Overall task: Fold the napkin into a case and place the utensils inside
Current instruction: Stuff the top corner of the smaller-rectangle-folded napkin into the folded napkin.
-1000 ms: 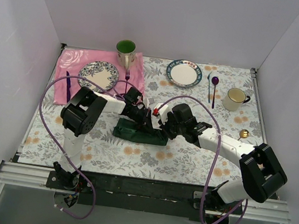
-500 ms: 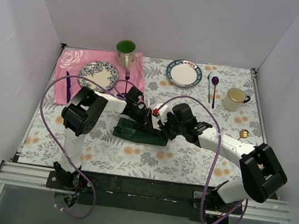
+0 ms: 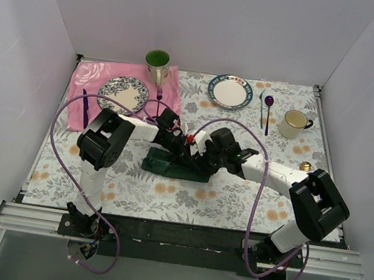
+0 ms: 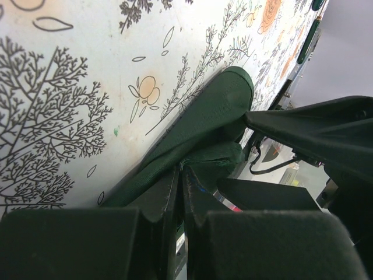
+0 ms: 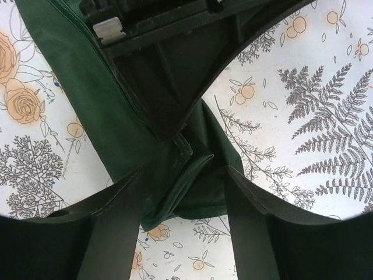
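The dark green napkin lies folded into a long narrow bundle on the flowered tablecloth, mid-table. My left gripper comes in from the left and is shut on a hemmed fold of the napkin, its jaws pressed together on the cloth. From the right, my right gripper stands open at the bundle's right end. In the right wrist view its fingers straddle the napkin's folded corner without pinching it. The utensils show in the top view.
A pink cloth at back left carries a patterned plate, a purple knife and a purple fork, with a green mug behind. A white plate, purple spoon and cream mug stand at back right.
My right gripper has opened and let go of the napkin's right end, and the right arm has shifted a little to the left. The left gripper still holds its fold.
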Robot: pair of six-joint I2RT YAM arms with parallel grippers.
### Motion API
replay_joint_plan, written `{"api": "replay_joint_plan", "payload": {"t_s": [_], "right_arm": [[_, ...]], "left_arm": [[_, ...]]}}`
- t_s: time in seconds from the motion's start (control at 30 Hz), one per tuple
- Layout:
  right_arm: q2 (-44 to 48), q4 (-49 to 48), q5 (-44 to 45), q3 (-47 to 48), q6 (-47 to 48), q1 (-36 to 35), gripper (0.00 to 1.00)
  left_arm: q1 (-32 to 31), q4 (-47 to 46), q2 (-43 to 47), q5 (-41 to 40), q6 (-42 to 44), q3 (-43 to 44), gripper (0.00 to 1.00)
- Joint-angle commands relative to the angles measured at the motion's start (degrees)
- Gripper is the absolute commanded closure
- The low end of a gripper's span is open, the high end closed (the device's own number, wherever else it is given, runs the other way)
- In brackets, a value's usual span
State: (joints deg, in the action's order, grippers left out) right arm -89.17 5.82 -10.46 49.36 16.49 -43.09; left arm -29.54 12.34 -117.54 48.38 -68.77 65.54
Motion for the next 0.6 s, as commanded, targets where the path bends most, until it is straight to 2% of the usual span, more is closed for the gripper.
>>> {"api": "replay_joint_plan", "payload": {"t_s": [0.0,0.4,0.5,0.53,0.57], "right_arm": [[-0.57,-0.47,2.28,2.67,-0.23,0.11,0.35],[-4.70,-0.65,7.55,4.95,-0.94,-0.33,0.36],[-5.75,-0.73,9.48,4.78,-0.49,-1.12,0.45],[-5.84,-0.90,9.84,4.52,0.03,-1.38,0.53],[-5.76,-1.16,10.10,4.25,0.47,-2.25,0.57]], "left_arm": [[-0.61,2.08,-2.08,-9.45,2.85,-0.59,1.00],[-0.61,1.55,-2.35,-9.27,2.42,-0.76,1.00],[-0.61,1.55,-2.35,-9.27,2.33,-0.67,1.00],[-0.52,1.37,-2.26,-9.27,2.24,-0.76,1.00],[-0.61,1.46,-2.17,-9.36,2.15,-0.76,1.00]]}}
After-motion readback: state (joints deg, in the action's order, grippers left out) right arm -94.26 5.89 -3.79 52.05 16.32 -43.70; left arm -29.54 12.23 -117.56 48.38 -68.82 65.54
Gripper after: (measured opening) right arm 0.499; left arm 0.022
